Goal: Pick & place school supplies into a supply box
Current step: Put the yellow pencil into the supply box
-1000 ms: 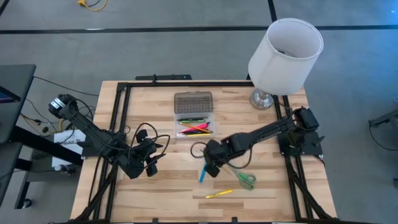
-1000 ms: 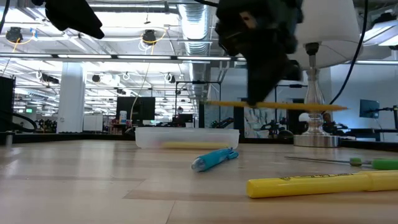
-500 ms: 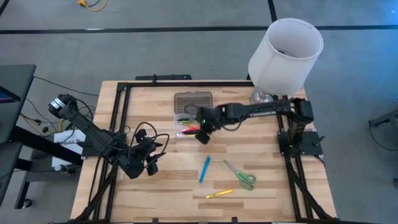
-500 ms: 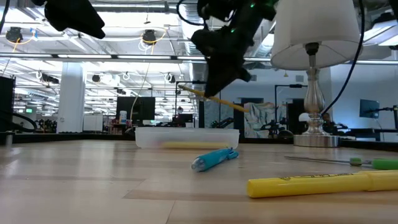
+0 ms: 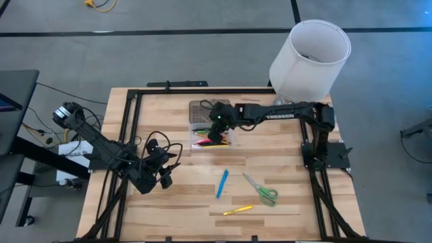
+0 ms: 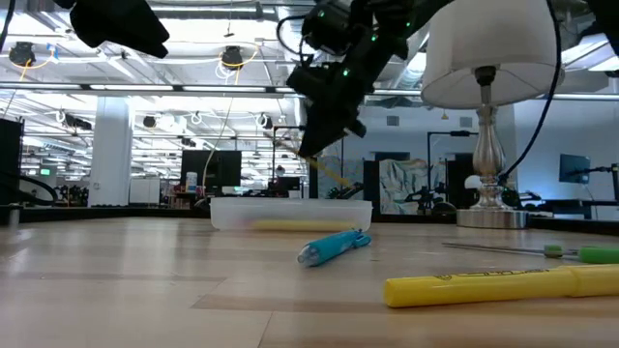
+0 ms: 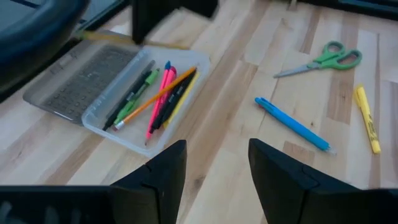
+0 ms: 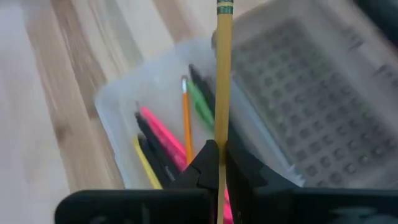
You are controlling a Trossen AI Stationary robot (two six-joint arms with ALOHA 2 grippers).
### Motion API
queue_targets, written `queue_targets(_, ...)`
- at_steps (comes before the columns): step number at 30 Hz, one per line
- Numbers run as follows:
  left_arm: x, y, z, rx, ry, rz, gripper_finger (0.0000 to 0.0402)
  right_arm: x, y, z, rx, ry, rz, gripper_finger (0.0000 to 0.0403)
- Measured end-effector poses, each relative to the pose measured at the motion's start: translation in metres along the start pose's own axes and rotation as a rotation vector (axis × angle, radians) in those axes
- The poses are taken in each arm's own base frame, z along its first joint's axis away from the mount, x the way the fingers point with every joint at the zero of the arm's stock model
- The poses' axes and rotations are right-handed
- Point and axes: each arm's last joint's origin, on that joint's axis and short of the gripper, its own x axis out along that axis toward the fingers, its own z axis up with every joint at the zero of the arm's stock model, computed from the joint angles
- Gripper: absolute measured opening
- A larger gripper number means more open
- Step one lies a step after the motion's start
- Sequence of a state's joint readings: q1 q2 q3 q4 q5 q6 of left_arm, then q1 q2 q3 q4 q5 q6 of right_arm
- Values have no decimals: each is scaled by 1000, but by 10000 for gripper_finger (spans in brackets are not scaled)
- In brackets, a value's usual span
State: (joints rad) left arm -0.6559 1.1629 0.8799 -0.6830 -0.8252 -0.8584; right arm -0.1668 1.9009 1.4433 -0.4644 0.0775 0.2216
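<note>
My right gripper (image 5: 217,127) is shut on a yellow pencil (image 8: 221,74) above the supply box, a clear base (image 5: 212,138) with its grey dotted lid (image 5: 208,109) lying open on the far side. Several pens and pencils in pink, orange, green, black and yellow lie in the base (image 7: 155,102). A blue pen (image 5: 222,183), green-handled scissors (image 5: 262,190) and a yellow highlighter (image 5: 237,210) lie flat on the table nearer the front. My left gripper (image 5: 162,173) hovers open to the left of them, holding nothing. My right gripper pinches the pencil's shaft (image 8: 220,134) between its two fingertips (image 8: 202,163). The fingers slant down from above over the box. The pencil sticks out past them, its green-banded end (image 8: 224,7) farthest away. It hangs tilted (image 6: 334,172), lifted clear of the box.
A white-shaded lamp (image 5: 309,57) on a metal foot (image 6: 481,215) stands at the far right corner of the wooden table (image 5: 169,216). A black frame (image 5: 128,135) runs along the table's sides.
My right gripper has swung from beside the blue pen and scissors toward the table's far edge, ending over the supply box, and has rolled on the way. The yellow pencil has gone with it, level at first and now tilted. The left arm has kept its place.
</note>
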Motion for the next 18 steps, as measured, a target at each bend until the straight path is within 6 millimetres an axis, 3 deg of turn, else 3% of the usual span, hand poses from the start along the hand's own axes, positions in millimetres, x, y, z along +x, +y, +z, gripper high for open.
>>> queue_targets(6, 0, 0, 0, -19, 3, 3, 169, 29, 10, -13, -38, 69, 8, 0)
queue_targets(13, 0, 1, 0, -26, 5, 5, 169, 30, 10, -15, -109, 95, -1, 1)
queue_targets(18, 0, 1, 0, -26, -7, 15, 169, 30, 9, -16, -113, 120, 50, 31)
